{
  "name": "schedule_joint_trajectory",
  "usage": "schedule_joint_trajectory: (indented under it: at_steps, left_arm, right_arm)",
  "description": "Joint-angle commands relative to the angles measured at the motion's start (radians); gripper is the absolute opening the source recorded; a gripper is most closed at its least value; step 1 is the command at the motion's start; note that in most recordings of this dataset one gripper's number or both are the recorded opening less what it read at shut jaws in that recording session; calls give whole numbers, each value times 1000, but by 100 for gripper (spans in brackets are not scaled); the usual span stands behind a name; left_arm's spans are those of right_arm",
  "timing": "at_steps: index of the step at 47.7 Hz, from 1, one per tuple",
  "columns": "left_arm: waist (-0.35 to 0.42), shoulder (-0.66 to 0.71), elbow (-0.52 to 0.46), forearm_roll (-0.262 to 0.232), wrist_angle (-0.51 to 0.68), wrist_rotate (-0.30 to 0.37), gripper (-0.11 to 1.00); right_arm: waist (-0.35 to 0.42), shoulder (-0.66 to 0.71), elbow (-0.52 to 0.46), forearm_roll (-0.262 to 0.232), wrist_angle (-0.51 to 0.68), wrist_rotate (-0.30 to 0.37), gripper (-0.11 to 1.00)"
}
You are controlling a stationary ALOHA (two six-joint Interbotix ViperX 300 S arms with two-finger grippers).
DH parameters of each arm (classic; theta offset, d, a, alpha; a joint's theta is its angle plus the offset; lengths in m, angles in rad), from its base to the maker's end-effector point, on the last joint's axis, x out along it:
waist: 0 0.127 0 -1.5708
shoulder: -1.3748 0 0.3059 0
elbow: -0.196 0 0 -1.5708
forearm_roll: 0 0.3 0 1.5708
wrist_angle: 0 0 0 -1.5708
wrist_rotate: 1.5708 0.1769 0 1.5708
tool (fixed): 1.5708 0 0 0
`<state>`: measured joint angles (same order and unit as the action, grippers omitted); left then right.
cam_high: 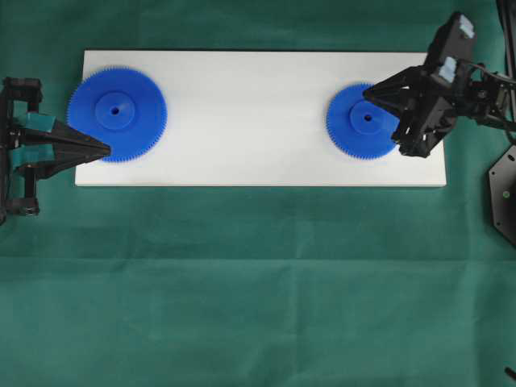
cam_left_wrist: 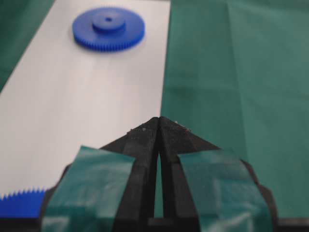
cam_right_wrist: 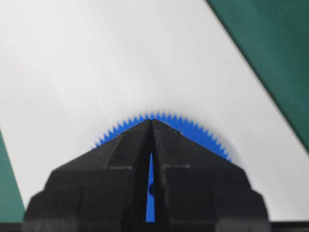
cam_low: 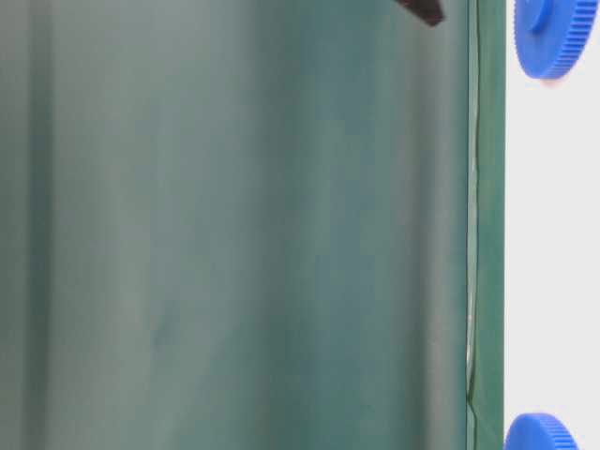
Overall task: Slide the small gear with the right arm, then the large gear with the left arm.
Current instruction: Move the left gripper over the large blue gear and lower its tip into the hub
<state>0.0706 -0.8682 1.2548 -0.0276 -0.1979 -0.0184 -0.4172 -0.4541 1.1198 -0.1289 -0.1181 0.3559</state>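
The large gear (cam_high: 117, 103) lies flat at the left end of the white board (cam_high: 242, 121). The small gear (cam_high: 364, 121) lies near the board's right end. My left gripper (cam_high: 107, 149), with teal tape on its jaws, is shut and empty, its tip at the large gear's near rim. In the left wrist view its shut tip (cam_left_wrist: 159, 118) hangs over the board's edge, with the large gear's teeth (cam_left_wrist: 21, 203) at the lower left and the small gear (cam_left_wrist: 108, 29) far ahead. My right gripper (cam_high: 365, 92) is shut and empty above the small gear (cam_right_wrist: 193, 130), its tip (cam_right_wrist: 152, 121) near the far teeth.
A green cloth (cam_high: 258, 282) covers the table all around the board. The stretch of board (cam_right_wrist: 120, 58) between the two gears is bare. A black fixture (cam_high: 504, 193) sits at the right edge, beyond the board's end.
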Motion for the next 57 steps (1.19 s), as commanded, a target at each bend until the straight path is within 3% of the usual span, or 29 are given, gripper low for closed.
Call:
schedule_joint_trajectory:
  at_steps: [1,6,15,21,31,46,57]
  left_arm:
    - [26,6,-9,-8,43,0,0]
    - [69,8,-8,-8,118,-12,0]
    - [184,6,-3,-2,232,-95,0]
    - [207,8,6,-2,279,-106,0]
    - [224,9,35,0,287,-106,0]
    - [328,9,55,5,273,-106,0]
    - [337,12,71,5,207,-106,0]
  right_arm:
    - [-2,-31,-8,-2,-2,-2,51]
    - [-2,-46,5,-3,-8,-2,51]
    - [2,-44,14,-2,-15,0,51]
    - [2,-43,14,-3,-21,-3,51]
    - [3,-34,14,-3,-43,-5,51]
    - [15,15,5,-3,-84,-5,51]
    - [17,29,5,-3,-104,-5,51]
